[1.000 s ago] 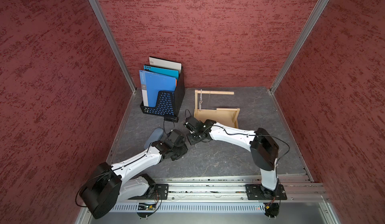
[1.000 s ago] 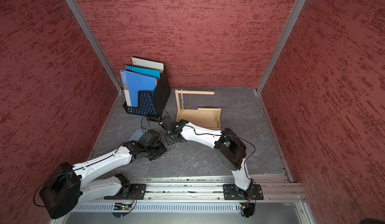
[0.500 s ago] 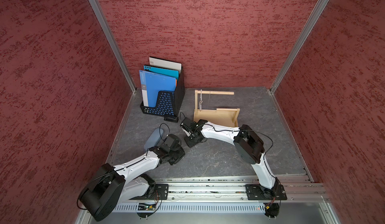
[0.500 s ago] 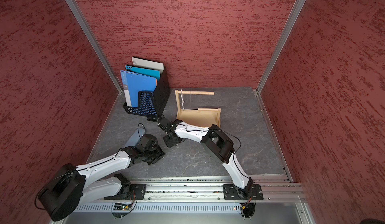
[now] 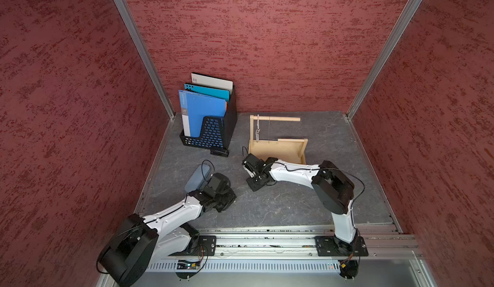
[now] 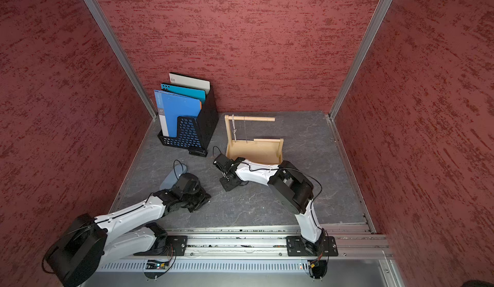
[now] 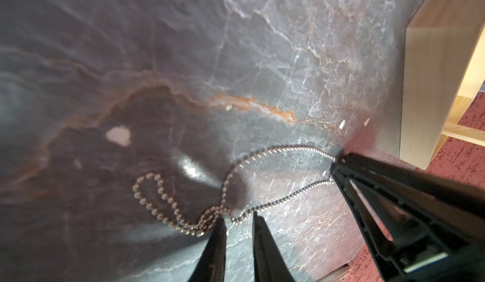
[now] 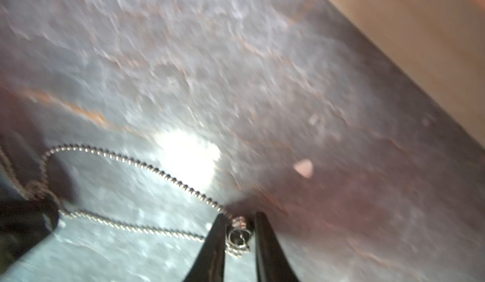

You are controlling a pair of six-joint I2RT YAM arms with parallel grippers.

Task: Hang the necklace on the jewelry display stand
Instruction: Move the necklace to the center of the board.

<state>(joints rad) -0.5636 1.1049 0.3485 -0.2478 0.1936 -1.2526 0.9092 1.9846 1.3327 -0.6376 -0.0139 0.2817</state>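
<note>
Step in hand: pickup, not the hang yet. The necklace [image 7: 207,217] is lying loose on the table [image 5: 267,208], roughly mid-table, in front of the stand and clear of it.

Left to right:
- File rack [image 5: 211,133] is sitting in the back left corner, not involved.
- Left gripper [image 7: 238,217] is pointing down at the table, fingers only a narrow slit apart. The bunched part of the chain is lying right at its tips and touching one finger. Bare table is showing through the slit, so I'm reading this as contact, not a hold.
- Two strands are running from that bunch across the table to the other gripper.
- Right gripper [image 8: 240,215] is sitting at table level, jaws nearly together, with the clasp [image 8: 238,234] wedged between the fingers. The wrist view is blurred, but I'm reading it as a pinch on the clasp end.
- Stand [image 5: 276,152] is sitting near the back edge, just behind the right gripper. Another chain [image 5: 258,128] is already hanging from its top bar [image 5: 278,119], beside the tall post.

Next, my read: lifting by the clasp end, getting a loop open, then carrying it over the free end of the top bar. That needs height above the bar and clearance from the chain hanging there. Risk: the thin chain slipping out of the pinch.
</note>
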